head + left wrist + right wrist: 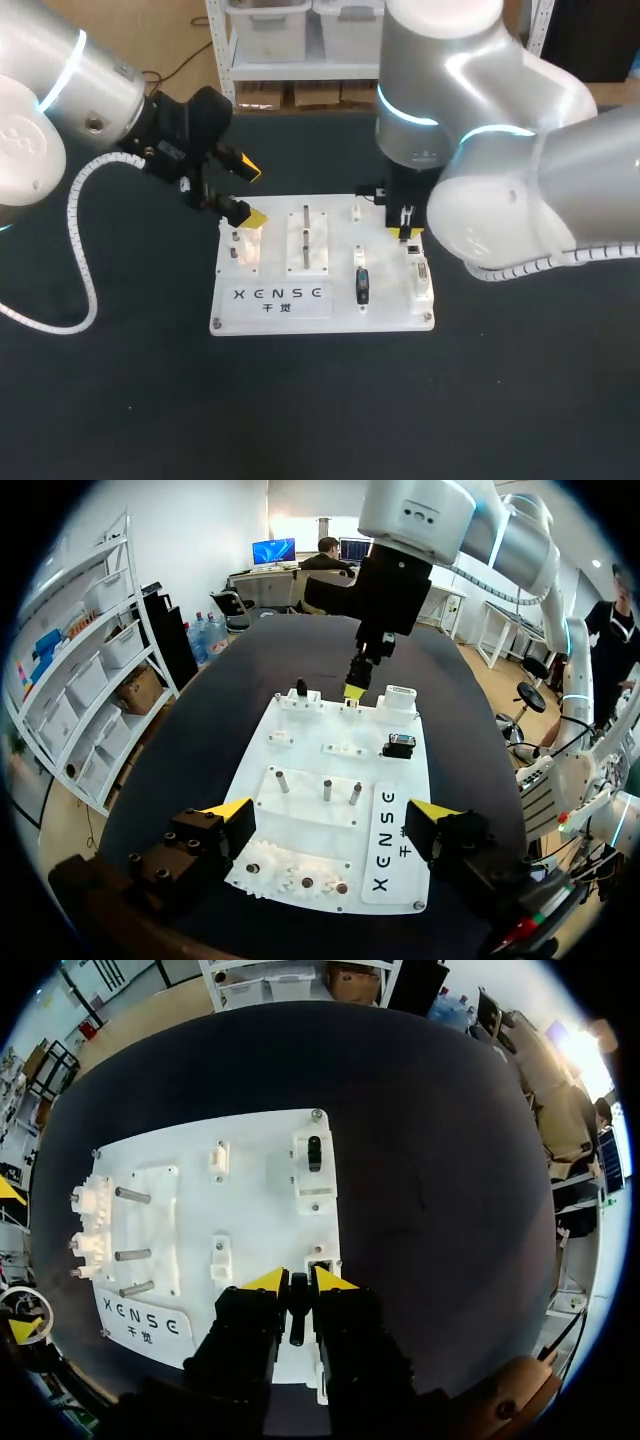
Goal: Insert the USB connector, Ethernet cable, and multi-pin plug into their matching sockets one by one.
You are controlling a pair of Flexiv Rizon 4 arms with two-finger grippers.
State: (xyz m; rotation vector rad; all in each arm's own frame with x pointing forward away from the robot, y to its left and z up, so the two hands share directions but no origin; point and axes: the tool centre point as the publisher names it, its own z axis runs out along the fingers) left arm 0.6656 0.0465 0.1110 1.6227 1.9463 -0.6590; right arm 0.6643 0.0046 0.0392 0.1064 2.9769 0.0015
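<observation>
Plug (297, 1322), slim, black, rod-like, pinched in right tool (298, 1282).

Black table (320, 420); three metal pegs (327, 790) upright.

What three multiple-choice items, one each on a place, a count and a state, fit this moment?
1. The left gripper hangs:
A) over the board's left end
B) over the board's right end
C) over bare table

2. Metal pins standing in a row on the board:
A) one
B) three
C) six

3. The right gripper is:
A) open and empty
B) open around a pin
C) shut on a black plug

Key:
1 A, the head view shows its yellow tips above that end.
2 B, the left wrist view shows three.
3 C, the right wrist view shows both fingers against the plug from two sides.
</observation>
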